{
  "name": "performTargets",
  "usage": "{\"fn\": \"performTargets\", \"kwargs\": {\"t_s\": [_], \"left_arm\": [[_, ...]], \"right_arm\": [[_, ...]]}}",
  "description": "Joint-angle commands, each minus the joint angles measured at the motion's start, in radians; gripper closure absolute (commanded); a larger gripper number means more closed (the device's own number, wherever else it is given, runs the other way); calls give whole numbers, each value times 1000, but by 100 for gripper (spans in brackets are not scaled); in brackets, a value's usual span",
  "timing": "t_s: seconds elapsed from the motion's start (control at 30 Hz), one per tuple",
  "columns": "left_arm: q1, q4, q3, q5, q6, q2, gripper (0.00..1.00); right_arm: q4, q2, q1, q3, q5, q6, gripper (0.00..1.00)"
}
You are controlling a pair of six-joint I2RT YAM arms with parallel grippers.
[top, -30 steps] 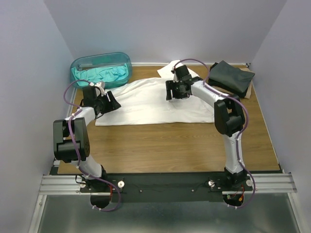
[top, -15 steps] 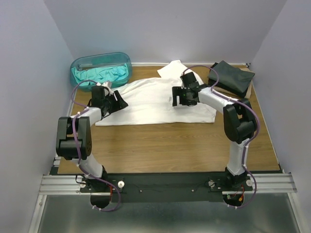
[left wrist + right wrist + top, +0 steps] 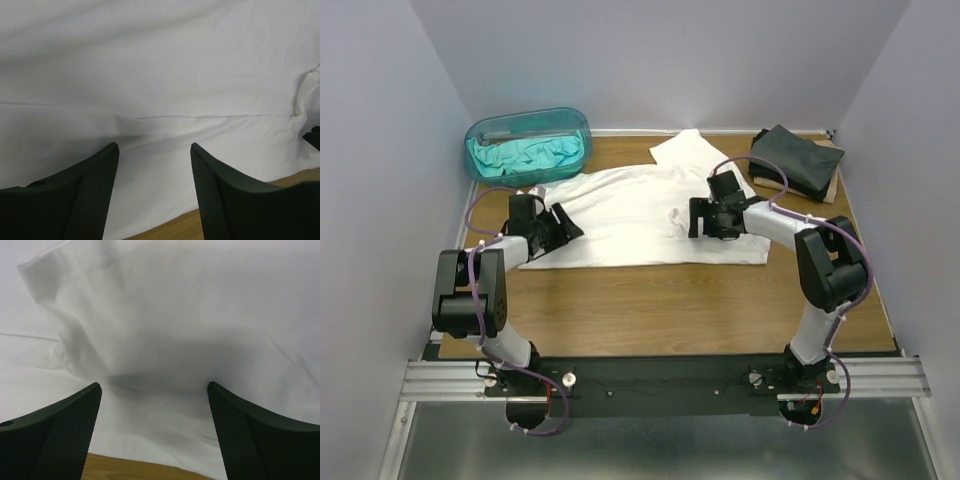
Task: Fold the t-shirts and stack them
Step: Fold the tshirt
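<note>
The white t-shirt (image 3: 640, 215) is lying plain (greyish in creases); the teal t-shirt (image 3: 525, 153) is matching its translucent tub (image 3: 472, 140); folded t-shirts (image 3: 798, 158) are showing charcoal on the brown wood-grain table (image 3: 670, 300).

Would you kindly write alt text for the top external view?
A white t-shirt lies spread on a wooden table, with the open left claw and open right claw low over it. A teal tub sits back left, dark folded shirts back right.

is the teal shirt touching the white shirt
Apart. The top view shows the teal t-shirt lying inside the tub, whose wall separates it from the white t-shirt.
</note>
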Motion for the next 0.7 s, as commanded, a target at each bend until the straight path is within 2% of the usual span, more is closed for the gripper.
{"fn": "performTargets", "kwargs": {"t_s": [0.0,0.23,0.33,0.47,0.63,0.67], "left_arm": [[-1,-121,-88,-47,-46,-93,32],[-1,-169,-252,-30,-139,-310,32],[-2,-230,-251,-44,-161,-408,32],[-2,-289,-179,-58,-153,-471,32],[-16,-289,-19,-146,-92,-388,32],[-57,-272,-1,-156,-87,-367,32]], "right_arm": [[-123,-63,-7,-120,-9,45,7],[-185,-206,-4,-285,-114,92,8],[-203,-255,-4,-298,-142,89,9],[-240,-294,-6,-207,-125,73,8],[-258,-268,-6,-14,-61,57,7],[-258,-239,-6,12,-47,50,6]]}}
